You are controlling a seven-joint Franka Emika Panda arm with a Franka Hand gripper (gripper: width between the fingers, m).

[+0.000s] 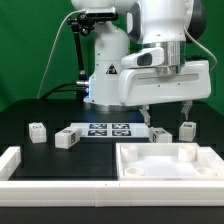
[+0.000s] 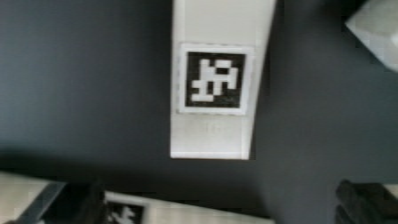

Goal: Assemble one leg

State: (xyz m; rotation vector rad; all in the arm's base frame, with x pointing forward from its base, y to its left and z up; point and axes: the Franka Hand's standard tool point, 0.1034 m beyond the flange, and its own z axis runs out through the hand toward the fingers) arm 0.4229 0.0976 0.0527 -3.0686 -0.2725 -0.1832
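Note:
Several white legs lie on the black table: two at the exterior view's left [image 1: 38, 130] [image 1: 66, 139] and two at its right [image 1: 160, 133] [image 1: 187, 129]. My gripper [image 1: 168, 112] hangs open and empty above the two right legs, touching nothing. In the wrist view a long white leg [image 2: 214, 80] with a black-and-white tag lies on the dark table ahead of my gripper [image 2: 210, 205]. The dark fingertips [image 2: 365, 200] stand wide apart. Another white tagged piece [image 2: 134, 210] shows at the frame edge by the other finger; I cannot tell which part it is.
The marker board [image 1: 105, 129] lies at the table's middle, behind the legs. The large white tray-like part [image 1: 165, 162] sits in front at the exterior view's right. A white rim [image 1: 60, 192] runs along the front and left edges. The robot base stands behind.

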